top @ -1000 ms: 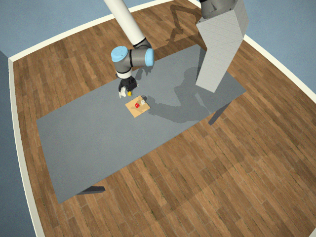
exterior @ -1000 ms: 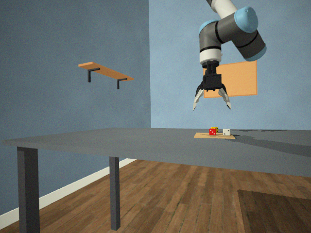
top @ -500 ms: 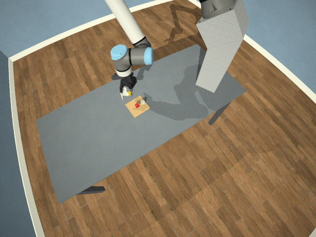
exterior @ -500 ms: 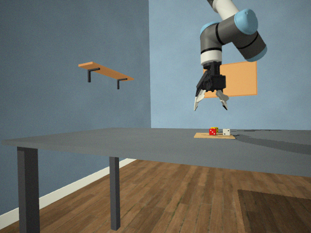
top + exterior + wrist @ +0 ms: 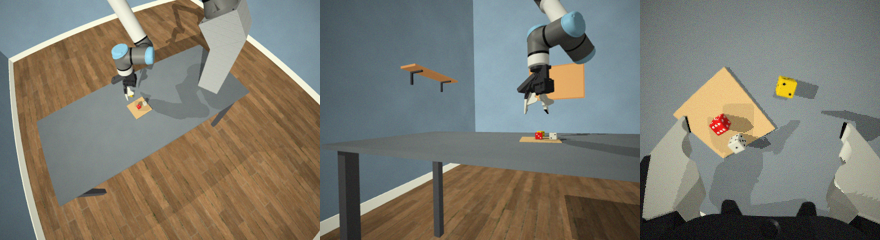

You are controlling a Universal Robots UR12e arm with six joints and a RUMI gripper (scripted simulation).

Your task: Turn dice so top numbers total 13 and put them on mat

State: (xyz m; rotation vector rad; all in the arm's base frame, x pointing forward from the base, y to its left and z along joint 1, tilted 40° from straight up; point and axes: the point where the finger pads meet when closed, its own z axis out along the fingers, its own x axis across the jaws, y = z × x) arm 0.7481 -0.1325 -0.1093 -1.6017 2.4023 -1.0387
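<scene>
The tan square mat (image 5: 136, 113) (image 5: 526, 139) (image 5: 724, 87) lies on the table. The red die (image 5: 138, 106) (image 5: 538, 135) (image 5: 719, 125) sits flat on it and appears to have several pips in two rows on top. The white die (image 5: 144, 103) (image 5: 552, 136) (image 5: 737, 144) sits on the mat close to one edge; its top number is hard to read. The yellow die (image 5: 131, 96) (image 5: 543, 133) (image 5: 786, 87) lies flat on the table beside the mat and shows two pips on top. My gripper (image 5: 536, 113) (image 5: 765, 120) is open and empty, high above the dice.
The grey table (image 5: 103, 139) (image 5: 449, 147) carries the mat and dice. A pale block-like column (image 5: 224, 51) stands at the table's far right in the top view. In the exterior view, a wooden shelf (image 5: 431, 73) and an orange board (image 5: 569, 81) are on the walls.
</scene>
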